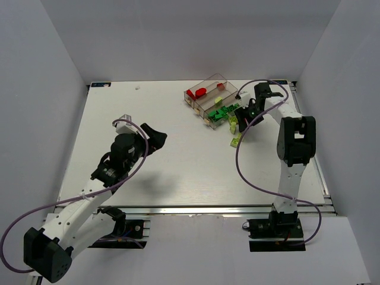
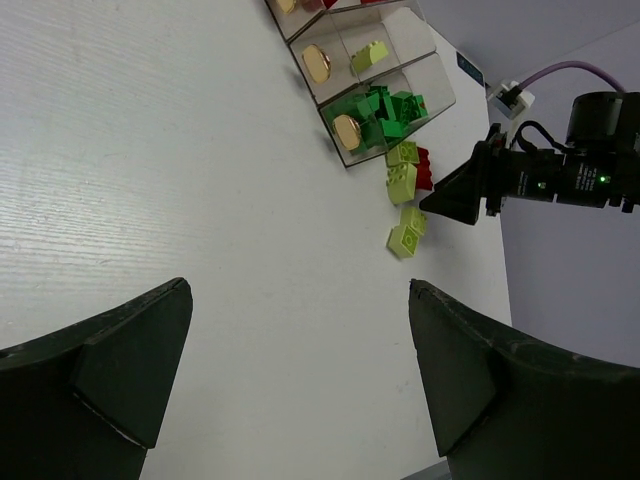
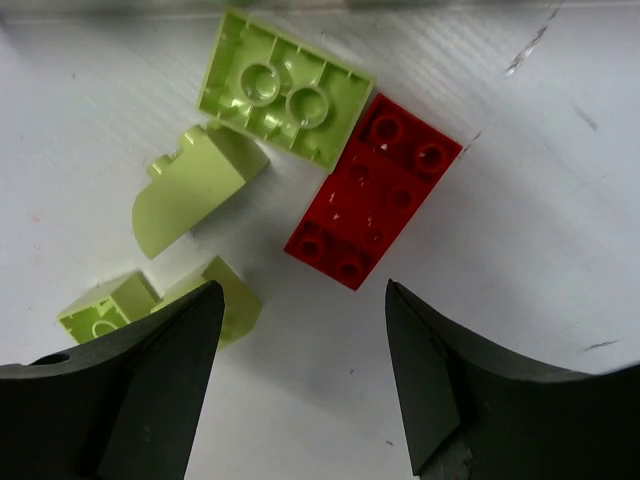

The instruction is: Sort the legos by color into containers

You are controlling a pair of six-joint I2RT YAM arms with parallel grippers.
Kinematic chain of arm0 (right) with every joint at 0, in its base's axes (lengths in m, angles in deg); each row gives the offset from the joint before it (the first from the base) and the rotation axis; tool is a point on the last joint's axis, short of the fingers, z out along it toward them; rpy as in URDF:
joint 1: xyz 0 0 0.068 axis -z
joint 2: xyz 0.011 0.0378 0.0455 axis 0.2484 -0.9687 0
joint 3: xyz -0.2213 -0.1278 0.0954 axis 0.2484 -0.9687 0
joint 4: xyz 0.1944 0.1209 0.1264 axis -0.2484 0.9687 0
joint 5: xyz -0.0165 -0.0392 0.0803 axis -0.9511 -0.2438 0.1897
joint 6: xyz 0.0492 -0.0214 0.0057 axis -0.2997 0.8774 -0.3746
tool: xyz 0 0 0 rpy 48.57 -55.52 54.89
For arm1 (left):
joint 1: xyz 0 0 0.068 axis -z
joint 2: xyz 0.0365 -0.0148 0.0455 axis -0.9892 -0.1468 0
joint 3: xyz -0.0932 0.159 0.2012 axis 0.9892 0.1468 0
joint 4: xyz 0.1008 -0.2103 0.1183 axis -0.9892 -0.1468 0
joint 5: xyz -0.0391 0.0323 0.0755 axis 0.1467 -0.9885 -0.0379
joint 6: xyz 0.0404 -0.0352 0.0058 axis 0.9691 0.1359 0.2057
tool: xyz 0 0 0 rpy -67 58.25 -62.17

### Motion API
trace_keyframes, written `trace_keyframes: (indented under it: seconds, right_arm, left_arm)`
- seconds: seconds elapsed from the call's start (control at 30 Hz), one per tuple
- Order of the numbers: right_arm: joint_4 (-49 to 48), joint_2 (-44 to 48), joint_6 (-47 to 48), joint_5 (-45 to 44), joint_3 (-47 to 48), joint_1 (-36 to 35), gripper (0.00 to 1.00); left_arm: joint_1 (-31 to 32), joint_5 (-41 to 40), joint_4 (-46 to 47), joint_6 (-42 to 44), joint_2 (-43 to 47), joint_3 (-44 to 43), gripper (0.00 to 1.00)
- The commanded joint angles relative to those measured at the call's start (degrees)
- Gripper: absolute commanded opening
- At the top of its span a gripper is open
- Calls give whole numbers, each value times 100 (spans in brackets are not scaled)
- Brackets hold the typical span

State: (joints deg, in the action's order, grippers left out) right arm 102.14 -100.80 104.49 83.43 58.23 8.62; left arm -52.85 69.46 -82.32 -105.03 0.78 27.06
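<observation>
Right wrist view: right gripper [image 3: 302, 300] was held wide, empty, over red lego [image 3: 375, 190] beside lime legos [image 3: 285, 90]; left gripper [image 2: 300, 300] was spread wide over table [image 2: 150, 150].

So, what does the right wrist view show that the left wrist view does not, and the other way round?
Only right wrist: the red brick whole and close, and a lime brick lying hollow side up. Only left wrist: the clear tray, dark green bricks in its compartment nearest the loose pieces, one lime piece in the middle one, and the right pincer from outside. Both: loose lime bricks and the red one on the table outside the tray.
</observation>
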Motion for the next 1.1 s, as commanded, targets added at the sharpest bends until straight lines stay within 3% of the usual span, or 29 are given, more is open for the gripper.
trace_keyframes:
  seconds: [0.0, 0.27, 0.57, 0.67, 1.07]
  right_arm:
    - [-501, 185, -611, -276, -36, -74, 71]
    - [-896, -131, -972, -689, 69, -136, 67]
    - [-897, -290, -963, -540, 148, -136, 58]
    - [-897, -281, -972, -479, 140, -136, 52]
    - [-993, 263, -858, -487, -168, 75, 13]
  left_arm:
    - [-6, -109, -28, -134, 0, 12, 98]
    - [-6, -100, -45, -125, -106, -32, 98]
    - [-6, -48, -1, -213, -106, 47, 98]
    - [-6, -30, 34, -221, -123, 39, 98]
    - [-6, 5, -71, -274, -27, 30, 98]
